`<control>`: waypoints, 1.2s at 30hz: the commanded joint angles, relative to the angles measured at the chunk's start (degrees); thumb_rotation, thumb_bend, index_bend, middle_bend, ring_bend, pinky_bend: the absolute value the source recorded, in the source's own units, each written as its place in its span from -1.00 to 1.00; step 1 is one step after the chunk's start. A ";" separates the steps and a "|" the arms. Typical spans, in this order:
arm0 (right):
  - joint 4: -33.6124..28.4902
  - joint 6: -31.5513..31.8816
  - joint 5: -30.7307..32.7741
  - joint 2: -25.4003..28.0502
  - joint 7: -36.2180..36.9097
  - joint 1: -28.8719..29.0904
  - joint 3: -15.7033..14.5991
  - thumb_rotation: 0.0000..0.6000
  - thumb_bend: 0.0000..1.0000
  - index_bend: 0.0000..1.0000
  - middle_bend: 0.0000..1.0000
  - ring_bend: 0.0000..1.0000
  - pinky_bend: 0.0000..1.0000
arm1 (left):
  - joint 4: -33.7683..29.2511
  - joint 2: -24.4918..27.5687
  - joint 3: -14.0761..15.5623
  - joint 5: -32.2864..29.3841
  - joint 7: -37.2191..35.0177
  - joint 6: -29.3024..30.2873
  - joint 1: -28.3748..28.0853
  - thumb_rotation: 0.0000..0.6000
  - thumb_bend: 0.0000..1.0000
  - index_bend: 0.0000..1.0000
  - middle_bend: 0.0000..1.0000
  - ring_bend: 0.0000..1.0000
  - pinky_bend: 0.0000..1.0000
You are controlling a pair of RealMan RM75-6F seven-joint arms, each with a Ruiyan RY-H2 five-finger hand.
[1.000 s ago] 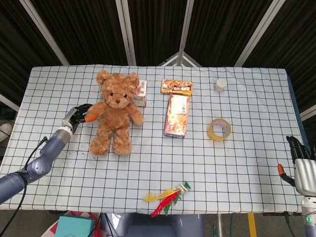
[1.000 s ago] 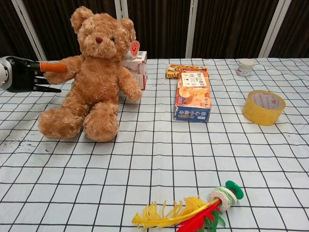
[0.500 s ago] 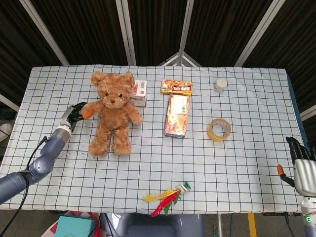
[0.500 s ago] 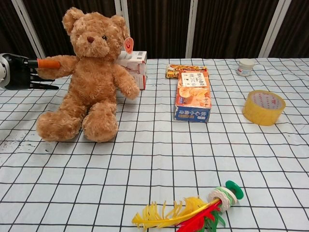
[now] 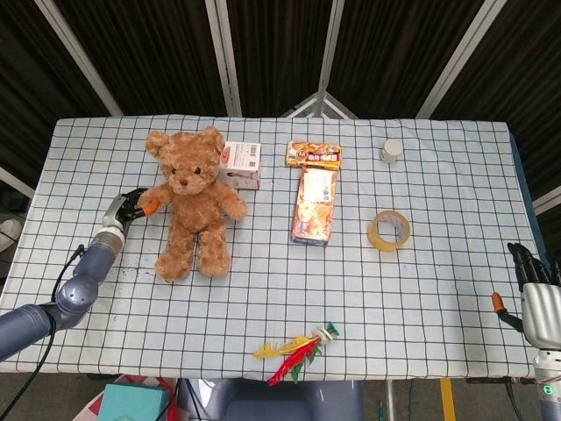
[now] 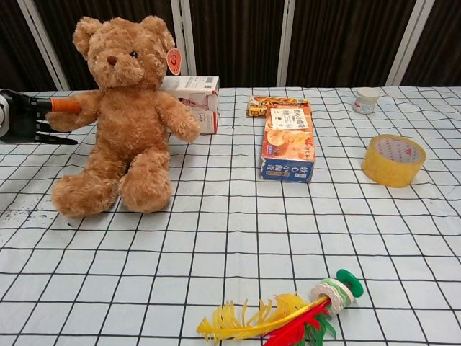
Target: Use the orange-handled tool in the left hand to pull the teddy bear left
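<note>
A brown teddy bear point(image 5: 191, 200) sits upright at the table's left, also in the chest view point(image 6: 119, 119). My left hand point(image 5: 122, 210) grips the bear's arm with its orange-tipped thumb and fingers. In the chest view only part of that hand point(image 6: 21, 119) shows at the left edge. My right hand point(image 5: 538, 294) hangs off the table's right edge with its fingers apart and nothing in them.
A white box point(image 5: 241, 163) stands behind the bear. Two snack boxes point(image 5: 314, 203) lie mid-table, a tape roll point(image 5: 389, 230) and a small white jar point(image 5: 392, 151) to the right. A feather shuttlecock point(image 5: 296, 346) lies near the front edge.
My left hand has drawn the bear's arm leftward, and the teddy bear has slid left with it, away from the white box. The right hand has not moved.
</note>
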 commanded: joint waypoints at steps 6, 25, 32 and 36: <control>0.05 -0.09 0.05 -0.04 0.08 0.03 0.03 1.00 -0.27 -0.94 -0.77 -0.61 -0.88 | -1.12 0.63 -1.12 -2.72 2.47 1.53 -1.03 1.00 0.21 -0.02 -0.14 -0.91 -0.68; -0.07 0.06 -0.18 -0.09 -0.12 0.02 0.00 1.00 -0.26 -0.94 -0.77 -0.61 -0.88 | -0.23 -0.66 -0.29 -5.92 7.48 2.03 -0.94 1.00 0.21 -0.02 -0.14 -0.91 -0.68; -0.04 0.04 -0.07 -0.14 -0.15 -0.01 0.00 1.00 -0.27 -0.94 -0.77 -0.61 -0.88 | -1.78 -0.19 -2.41 -4.70 8.19 3.62 -1.00 1.00 0.21 -0.03 -0.14 -0.91 -0.68; 0.01 -0.14 -0.15 -0.20 -0.21 0.07 -0.09 1.00 -0.27 -0.94 -0.77 -0.61 -0.88 | -2.08 -0.25 -1.73 -4.12 9.88 4.89 -0.83 1.00 0.21 -0.03 -0.14 -0.91 -0.68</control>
